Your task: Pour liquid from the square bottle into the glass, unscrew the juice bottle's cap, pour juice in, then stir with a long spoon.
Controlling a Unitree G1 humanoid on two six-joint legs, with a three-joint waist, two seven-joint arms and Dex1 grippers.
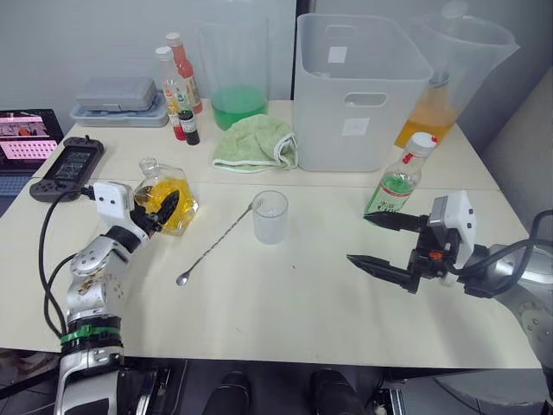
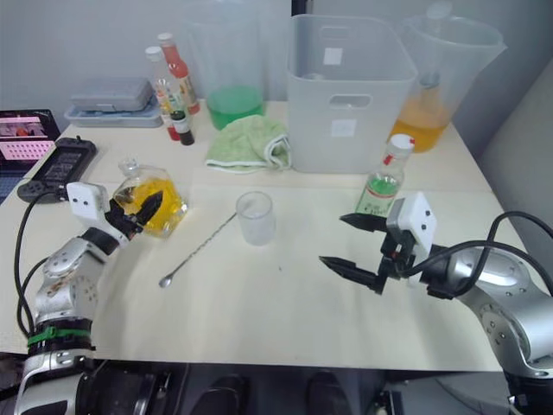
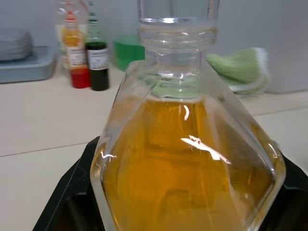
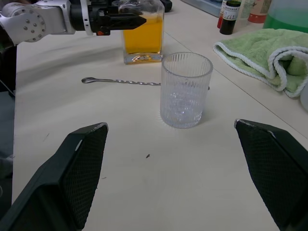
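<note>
I have the left pincer clamped around the square bottle on the surface; my right pincer gapes wide, the glass ahead of it, the juice bottle just beside it.

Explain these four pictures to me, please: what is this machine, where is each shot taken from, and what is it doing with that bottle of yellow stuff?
This is a humanoid robot with two arms, each ending in a gripper of two black fingers. Two pictures come from cameras in its head, looking down over a table. The other two come from cameras on its wrists.

The left gripper has its fingers around the square bottle of amber liquid, which stands on the table; the left wrist view shows that bottle close up. The right gripper hangs open and holds nothing.

Between them stands the glass, upright and apparently empty, with the long spoon lying flat beside it. The juice bottle, its cap on, stands near the right gripper. Behind are a green cloth, a white bin and pitchers.
</note>
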